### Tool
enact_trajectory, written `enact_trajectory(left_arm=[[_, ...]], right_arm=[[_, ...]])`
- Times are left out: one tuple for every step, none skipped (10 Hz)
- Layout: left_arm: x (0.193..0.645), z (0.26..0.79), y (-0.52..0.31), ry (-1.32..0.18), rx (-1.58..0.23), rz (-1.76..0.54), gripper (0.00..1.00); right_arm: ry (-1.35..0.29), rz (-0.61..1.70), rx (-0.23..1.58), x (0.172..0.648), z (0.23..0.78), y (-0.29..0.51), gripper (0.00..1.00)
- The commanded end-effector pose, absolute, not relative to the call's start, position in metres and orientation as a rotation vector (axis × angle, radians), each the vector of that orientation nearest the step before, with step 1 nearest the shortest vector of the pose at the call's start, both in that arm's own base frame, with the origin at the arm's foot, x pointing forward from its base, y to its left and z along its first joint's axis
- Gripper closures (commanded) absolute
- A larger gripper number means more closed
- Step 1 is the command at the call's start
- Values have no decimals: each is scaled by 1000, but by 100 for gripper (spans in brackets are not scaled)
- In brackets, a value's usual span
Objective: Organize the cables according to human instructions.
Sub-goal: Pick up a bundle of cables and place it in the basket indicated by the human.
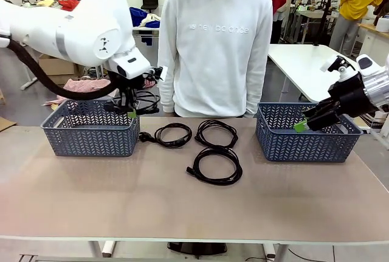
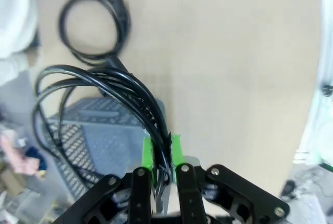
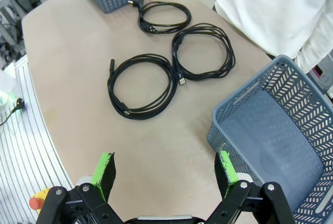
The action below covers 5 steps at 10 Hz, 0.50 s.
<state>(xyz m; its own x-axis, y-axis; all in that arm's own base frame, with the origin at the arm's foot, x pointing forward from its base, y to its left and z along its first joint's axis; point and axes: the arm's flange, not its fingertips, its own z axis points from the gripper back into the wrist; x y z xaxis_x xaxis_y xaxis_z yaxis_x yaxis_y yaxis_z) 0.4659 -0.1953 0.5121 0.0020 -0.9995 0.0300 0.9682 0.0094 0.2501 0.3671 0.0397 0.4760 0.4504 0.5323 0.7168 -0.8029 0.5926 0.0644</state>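
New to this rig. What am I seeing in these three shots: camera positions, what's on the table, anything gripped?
A two-armed robot shares a table with a person opposite. The front view looks across the table; the other two come from cameras on each wrist, looking along the fingers. The left gripper is shut on a coiled black cable, held up at the left basket. The right gripper is open and empty near the right basket. Three more lie on the table: a near coil, a middle coil, a third coil beside the left basket.
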Motion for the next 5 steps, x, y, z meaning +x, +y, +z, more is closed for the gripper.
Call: enact_trajectory(left_arm=[[462, 516, -180, -258, 142, -1532, 100], [465, 516, -173, -263, 114, -1521, 100], [468, 517, -167, -254, 90, -1492, 100], [470, 516, -179, -238, 151, -1515, 100], [470, 516, -179, -238, 151, -1515, 100]], right_arm=[[-734, 878, 449, 371, 475, 38, 0], [-734, 878, 449, 371, 475, 38, 0], [-734, 878, 449, 371, 475, 38, 0], [-734, 878, 449, 371, 475, 38, 0], [-734, 878, 449, 371, 475, 38, 0]])
